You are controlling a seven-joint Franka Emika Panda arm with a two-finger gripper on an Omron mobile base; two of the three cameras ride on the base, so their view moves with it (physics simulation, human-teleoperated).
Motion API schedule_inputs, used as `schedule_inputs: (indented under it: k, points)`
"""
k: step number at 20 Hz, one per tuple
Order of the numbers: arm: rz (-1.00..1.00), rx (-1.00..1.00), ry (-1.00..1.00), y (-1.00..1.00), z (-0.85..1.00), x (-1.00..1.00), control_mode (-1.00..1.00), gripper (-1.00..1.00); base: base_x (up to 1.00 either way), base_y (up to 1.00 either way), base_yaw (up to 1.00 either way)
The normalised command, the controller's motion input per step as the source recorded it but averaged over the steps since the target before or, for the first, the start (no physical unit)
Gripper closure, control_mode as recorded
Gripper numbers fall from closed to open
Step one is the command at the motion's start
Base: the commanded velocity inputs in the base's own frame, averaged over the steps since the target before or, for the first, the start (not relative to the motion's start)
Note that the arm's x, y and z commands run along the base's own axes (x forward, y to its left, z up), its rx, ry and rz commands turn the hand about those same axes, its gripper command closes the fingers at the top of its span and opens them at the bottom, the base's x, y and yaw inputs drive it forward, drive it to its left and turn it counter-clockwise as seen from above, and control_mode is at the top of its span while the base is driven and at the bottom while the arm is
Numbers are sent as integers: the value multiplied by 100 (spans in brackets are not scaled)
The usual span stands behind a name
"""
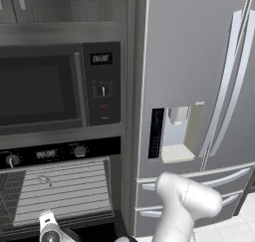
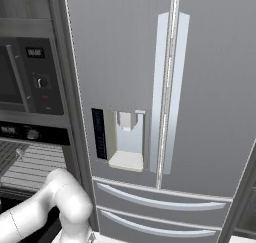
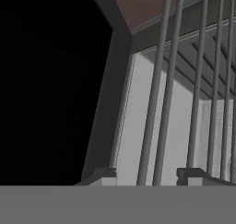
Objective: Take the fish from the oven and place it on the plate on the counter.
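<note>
Left base view: tiny slim grey-silver fish [image 1: 45,179] lying on the light wire rack [image 1: 74,188] inside the open black wall oven [image 1: 99,147], toward its left half; long axis too small to tell. Hand view: dark fingers [image 3: 193,174] parted midway, gripping nothing, seemingly pointing up along the rack bars from below; probably a move down and back first.

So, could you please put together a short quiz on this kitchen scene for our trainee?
1. True or false: the fish lies on the wire rack of the oven.
2. What stands directly to the right of the oven? A) a fridge B) a sink C) a toaster
3. Fill in: the gripper is ____, holding nothing.
Key: 1 true; 2 A; 3 open.
</note>
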Motion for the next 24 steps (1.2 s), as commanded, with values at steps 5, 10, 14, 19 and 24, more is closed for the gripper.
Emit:
schedule_inputs:
  k: [5, 10, 14, 19, 24]
  points:
    - [0, 4, 8, 0, -54, -100, -100, 100, 0, 0, 0]
    - [0, 5, 7, 0, -54, -100, -100, 100, 0, 0, 0]
    - [0, 6, 7, 0, -50, -100, -100, 100, 0, 0, 0]
    - [0, 5, 4, 0, -31, -100, -100, 100, 0, 0, 0]
    - [0, 1, -19, 0, 32, -58, -100, 100, 0, 0, 0]
